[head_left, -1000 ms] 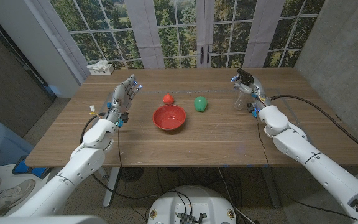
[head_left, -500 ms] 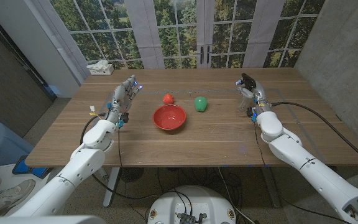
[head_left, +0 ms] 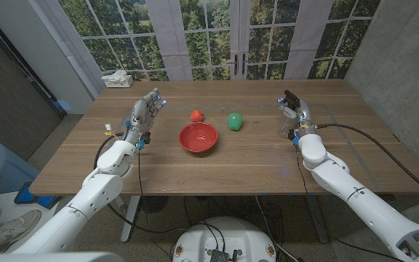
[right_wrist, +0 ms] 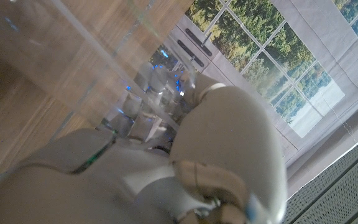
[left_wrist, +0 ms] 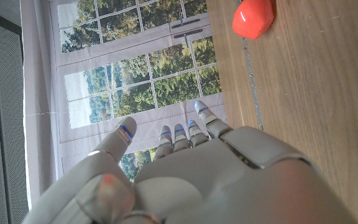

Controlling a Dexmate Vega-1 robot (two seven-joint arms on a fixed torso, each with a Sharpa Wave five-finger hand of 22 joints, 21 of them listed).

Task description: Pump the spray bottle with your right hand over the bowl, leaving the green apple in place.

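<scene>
Your right hand (head_left: 294, 110) grips the clear spray bottle (head_left: 288, 121) at centre right of the frame, well apart from the red bowl (head_left: 198, 137) at centre. Your left hand (head_left: 142, 115) waits at left, fingers apart, holding nothing. Next, judged from this: carry the bottle over the bowl, skirting the green apple (head_left: 234, 121) between them, then pump.

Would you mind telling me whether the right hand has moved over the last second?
Yes. In the head view the right hand, holding the clear spray bottle, has shifted slightly to the robot's right, away from the green apple, which stays put.
</scene>
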